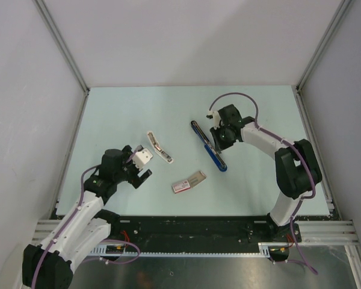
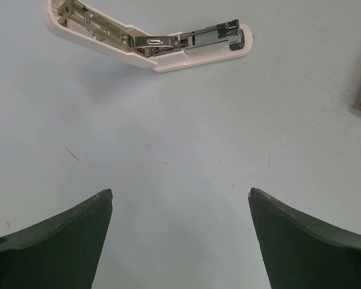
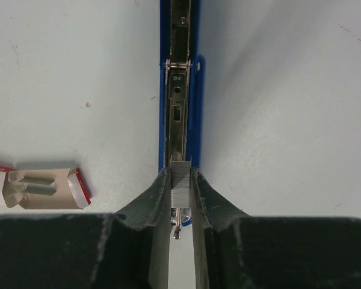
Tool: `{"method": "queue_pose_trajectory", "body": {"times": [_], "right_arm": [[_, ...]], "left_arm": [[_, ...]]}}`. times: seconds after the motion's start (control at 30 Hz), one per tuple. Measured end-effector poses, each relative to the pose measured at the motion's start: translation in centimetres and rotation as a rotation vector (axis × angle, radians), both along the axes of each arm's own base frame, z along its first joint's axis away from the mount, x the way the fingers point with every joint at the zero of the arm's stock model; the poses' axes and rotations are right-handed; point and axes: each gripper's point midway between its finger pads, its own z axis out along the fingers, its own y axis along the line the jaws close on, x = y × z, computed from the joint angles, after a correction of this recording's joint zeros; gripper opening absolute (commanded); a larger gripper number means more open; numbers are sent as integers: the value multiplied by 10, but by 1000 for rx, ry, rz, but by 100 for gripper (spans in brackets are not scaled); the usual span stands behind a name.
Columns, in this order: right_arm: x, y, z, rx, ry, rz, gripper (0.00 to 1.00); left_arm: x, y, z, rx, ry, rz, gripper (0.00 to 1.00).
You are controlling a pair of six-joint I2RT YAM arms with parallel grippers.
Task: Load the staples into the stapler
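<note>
The blue stapler [image 1: 208, 147] lies opened out flat on the table, its metal channel [image 3: 179, 90] facing up. My right gripper [image 3: 180, 174] is shut on a short strip of silvery staples [image 3: 181, 188] and holds it directly over the near end of that channel. In the top view the right gripper [image 1: 217, 143] is over the stapler's middle. The pink-and-white staple box [image 1: 188, 182] lies open in front of the stapler; it also shows in the right wrist view [image 3: 39, 188]. My left gripper [image 2: 180, 195] is open and empty above bare table.
A second stapler, white with a metal inside [image 2: 150, 39], lies opened on the table just beyond my left gripper [image 1: 141, 176]; it shows in the top view [image 1: 159, 147] left of the blue one. Walls enclose the table on three sides.
</note>
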Motion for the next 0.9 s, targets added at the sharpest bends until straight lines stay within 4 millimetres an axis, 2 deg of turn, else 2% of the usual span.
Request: {"method": "queue_pose_trajectory", "body": {"times": [0.9], "right_arm": [[-9,16,0,24,-32,39,13]], "left_arm": [[0,0,0,0,0,0,99]]}}
